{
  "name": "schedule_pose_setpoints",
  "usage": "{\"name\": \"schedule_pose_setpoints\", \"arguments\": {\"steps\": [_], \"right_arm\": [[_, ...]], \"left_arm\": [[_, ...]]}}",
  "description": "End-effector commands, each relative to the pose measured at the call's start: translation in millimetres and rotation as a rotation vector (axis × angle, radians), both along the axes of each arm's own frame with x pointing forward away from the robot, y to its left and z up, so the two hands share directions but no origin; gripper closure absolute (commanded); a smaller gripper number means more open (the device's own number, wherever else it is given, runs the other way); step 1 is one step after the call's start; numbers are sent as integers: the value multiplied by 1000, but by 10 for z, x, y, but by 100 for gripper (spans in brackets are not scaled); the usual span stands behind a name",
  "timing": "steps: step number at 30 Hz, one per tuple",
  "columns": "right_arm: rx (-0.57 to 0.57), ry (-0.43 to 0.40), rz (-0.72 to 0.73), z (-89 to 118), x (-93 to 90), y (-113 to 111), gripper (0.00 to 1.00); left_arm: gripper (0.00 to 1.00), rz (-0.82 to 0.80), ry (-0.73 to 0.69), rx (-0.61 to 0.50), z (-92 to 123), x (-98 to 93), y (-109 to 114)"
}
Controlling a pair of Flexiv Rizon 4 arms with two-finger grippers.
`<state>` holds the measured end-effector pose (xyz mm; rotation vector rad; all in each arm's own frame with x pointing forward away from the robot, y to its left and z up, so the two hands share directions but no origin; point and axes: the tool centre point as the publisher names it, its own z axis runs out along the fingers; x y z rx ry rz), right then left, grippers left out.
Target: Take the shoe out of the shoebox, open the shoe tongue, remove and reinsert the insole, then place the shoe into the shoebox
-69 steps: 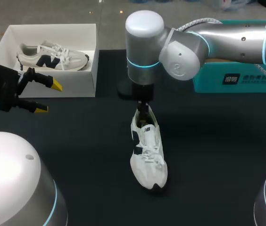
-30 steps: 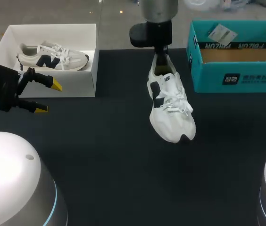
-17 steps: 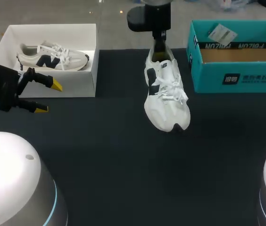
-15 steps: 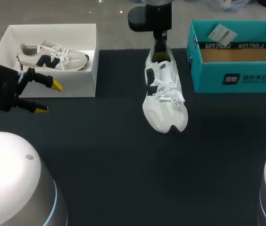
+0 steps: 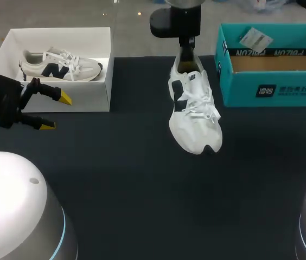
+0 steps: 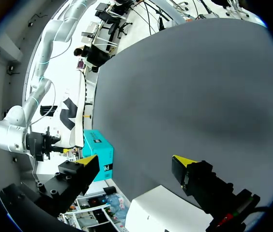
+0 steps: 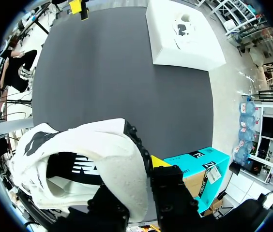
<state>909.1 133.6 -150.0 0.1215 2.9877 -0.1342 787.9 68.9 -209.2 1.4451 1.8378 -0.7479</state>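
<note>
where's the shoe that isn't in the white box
Head view: the shoe is mid-table toward the far edge, heel held by the right gripper, just left of the teal shoebox.

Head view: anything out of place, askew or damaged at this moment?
Only the white shoe: it hangs by its heel from the right arm's jaws, toe down and tilted, between the white box and the teal shoebox. That fits a carry; nothing looks spilled or damaged.

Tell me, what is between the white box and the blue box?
A shoe, gripped at its heel by the right gripper, is between the white box and the blue box. The head view shows it.
</note>
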Motion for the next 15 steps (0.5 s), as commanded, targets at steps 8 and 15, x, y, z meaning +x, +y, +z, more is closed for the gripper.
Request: {"name": "schedule_pose_setpoints", "arguments": {"steps": [8,15], "right_arm": [[19,-36,-114,-7,394,-319,100],[37,-69,-220,-38,843,-794,100]], "left_arm": [[0,1,1,5,5,-1,-6],[0,1,1,5,5,-1,-6]]}}
